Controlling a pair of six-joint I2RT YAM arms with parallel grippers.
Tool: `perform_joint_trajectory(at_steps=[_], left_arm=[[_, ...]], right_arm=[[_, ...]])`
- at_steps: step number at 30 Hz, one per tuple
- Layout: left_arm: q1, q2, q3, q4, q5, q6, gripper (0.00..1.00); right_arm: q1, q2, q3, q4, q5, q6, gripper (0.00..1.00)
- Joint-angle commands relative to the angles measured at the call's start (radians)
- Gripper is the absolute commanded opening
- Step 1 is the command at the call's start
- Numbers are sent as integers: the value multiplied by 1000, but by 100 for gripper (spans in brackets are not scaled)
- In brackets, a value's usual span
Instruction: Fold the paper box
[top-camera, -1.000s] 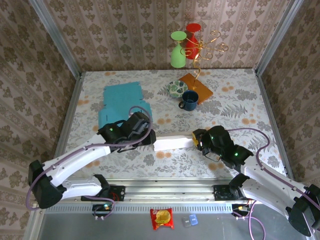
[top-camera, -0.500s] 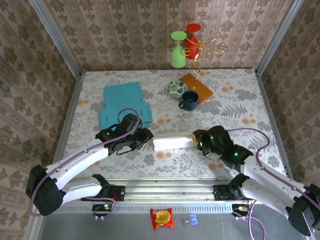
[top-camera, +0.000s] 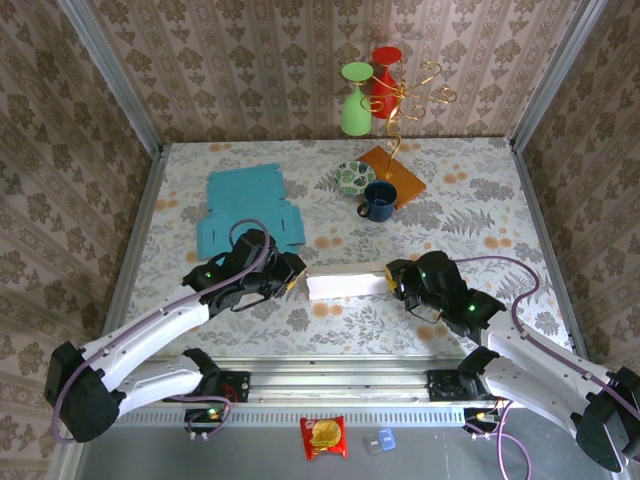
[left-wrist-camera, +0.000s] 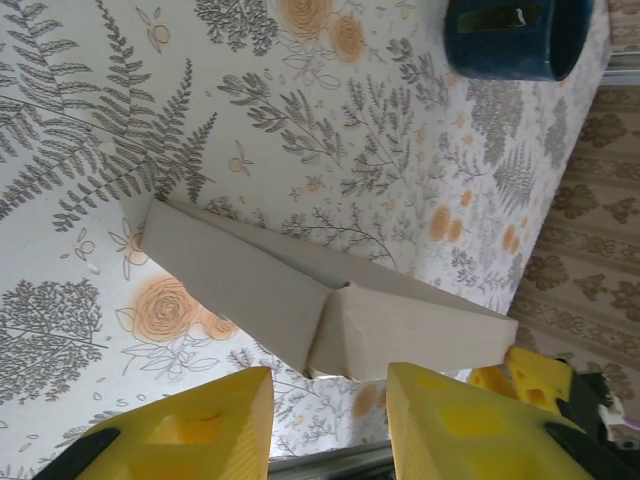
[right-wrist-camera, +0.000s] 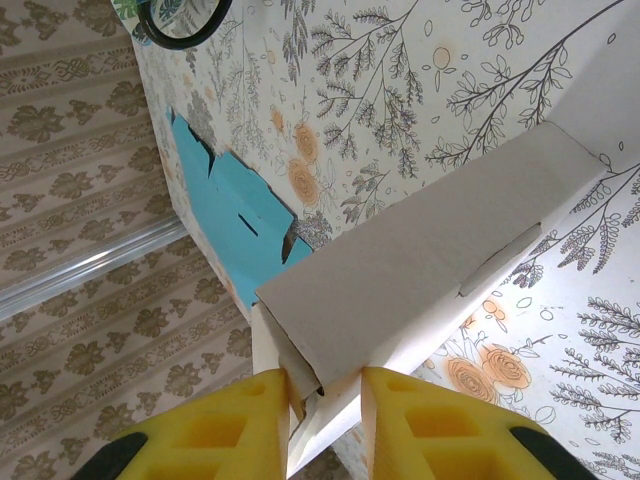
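On floral tabletop, white paper box — long, low, end flap bent

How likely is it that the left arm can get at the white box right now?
Probably yes. The left gripper sits open just short of the white box, with nothing between them; the right gripper holds its other end.

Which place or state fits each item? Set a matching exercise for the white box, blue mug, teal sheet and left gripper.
1 white box
2 blue mug
3 teal sheet
4 left gripper

A lying flat at the far left
B open, facing the box's left end
C end flap pinched by the right gripper
D beside the patterned plate

Pairs: 1-C, 2-D, 3-A, 4-B
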Motion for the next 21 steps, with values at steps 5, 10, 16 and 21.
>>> perform_joint_trajectory(at_steps=[5,10,16,21], left_arm=[[-5,59,-28,109,58,-54,35],[-6,60,-71,122,65,-57,26],[-12,38,-155,160,57,-73,19],[-12,30,-230,208,59,-87,13]], right_arm=[[1,29,-22,-130,14,14,25],[1,23,-22,-145,16,17,24],[1,27,-33,-141,11,33,22],[2,30,-36,-153,9,45,17]])
